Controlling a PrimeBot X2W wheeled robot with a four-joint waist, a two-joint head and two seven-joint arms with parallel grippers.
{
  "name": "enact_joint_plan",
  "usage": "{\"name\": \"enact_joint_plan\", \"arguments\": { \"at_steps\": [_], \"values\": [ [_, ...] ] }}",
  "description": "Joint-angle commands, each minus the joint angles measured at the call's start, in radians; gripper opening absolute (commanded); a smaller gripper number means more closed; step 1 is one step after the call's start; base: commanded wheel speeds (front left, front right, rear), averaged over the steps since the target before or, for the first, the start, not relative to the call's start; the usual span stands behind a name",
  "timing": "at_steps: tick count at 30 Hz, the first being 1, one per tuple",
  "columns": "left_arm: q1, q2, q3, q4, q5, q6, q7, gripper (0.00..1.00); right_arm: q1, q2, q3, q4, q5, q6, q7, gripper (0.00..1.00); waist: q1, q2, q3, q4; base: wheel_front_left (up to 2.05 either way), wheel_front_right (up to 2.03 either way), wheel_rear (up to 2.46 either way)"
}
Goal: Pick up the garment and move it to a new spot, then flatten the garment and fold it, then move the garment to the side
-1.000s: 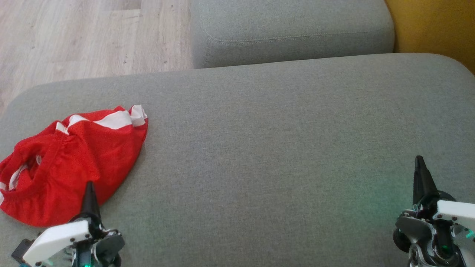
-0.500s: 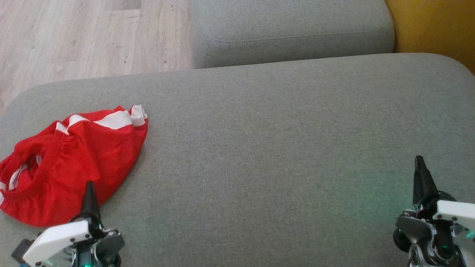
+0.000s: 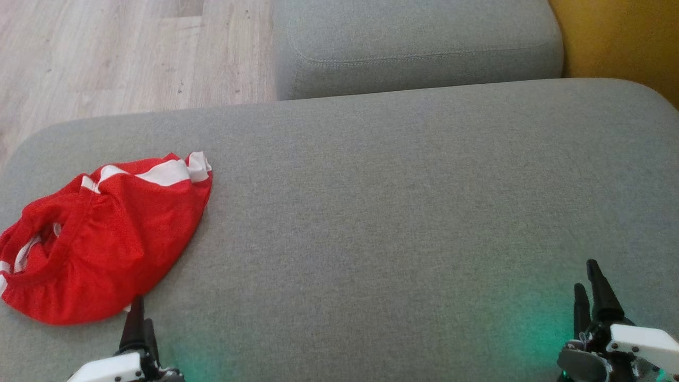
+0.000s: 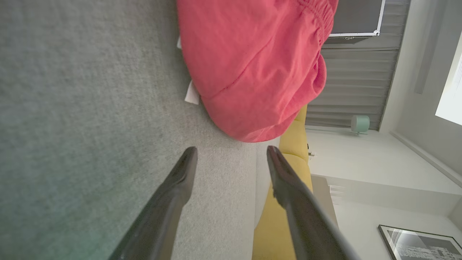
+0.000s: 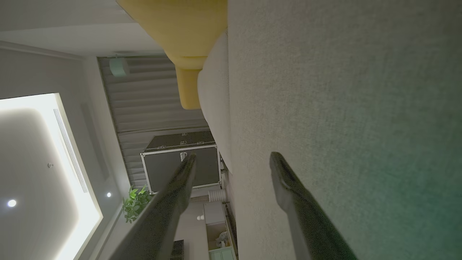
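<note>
A crumpled red garment (image 3: 106,239) with white stripes lies on the left part of the wide grey cushion (image 3: 398,212). My left gripper (image 3: 140,323) sits at the bottom edge just below the garment's near hem, not touching it. In the left wrist view its fingers stand open (image 4: 231,155) with bare cushion between them, and the garment (image 4: 252,65) lies a little beyond the tips. My right gripper (image 3: 586,286) is at the lower right, far from the garment. It is open (image 5: 234,159) and holds nothing.
A second grey cushion (image 3: 414,48) lies behind the wide one. Pale wooden floor (image 3: 106,53) shows at the back left, and a yellow surface (image 3: 620,42) at the back right. A dark case (image 5: 180,162) stands beyond the cushion's edge.
Both grippers went from shut to open and drew back toward the bottom edge of the head view. The garment lies as before.
</note>
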Motion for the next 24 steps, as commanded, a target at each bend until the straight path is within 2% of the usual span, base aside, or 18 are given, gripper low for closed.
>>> {"name": "enact_joint_plan", "arguments": {
  "at_steps": [1,10,24],
  "values": [
    [-0.047,0.004,-0.009,-0.035,0.012,-0.001,-0.008,1.0,-0.042,-0.003,0.012,-0.042,-0.009,0.0,-0.012,1.0,0.0,-0.0001,-0.002,0.001,0.0,0.0,0.0],
    [-0.04,0.005,-0.016,-0.048,0.087,0.002,-0.032,1.0,-0.038,-0.006,0.03,-0.05,-0.079,0.0,-0.037,1.0,0.0,-0.0001,-0.011,0.002,0.0,0.0,0.0],
    [-0.018,0.005,-0.044,-0.111,0.303,0.035,-0.073,1.0,-0.022,-0.005,0.044,-0.097,-0.336,0.0,-0.079,1.0,0.0,-0.0001,-0.028,0.007,0.0,0.0,0.0]
  ]
}}
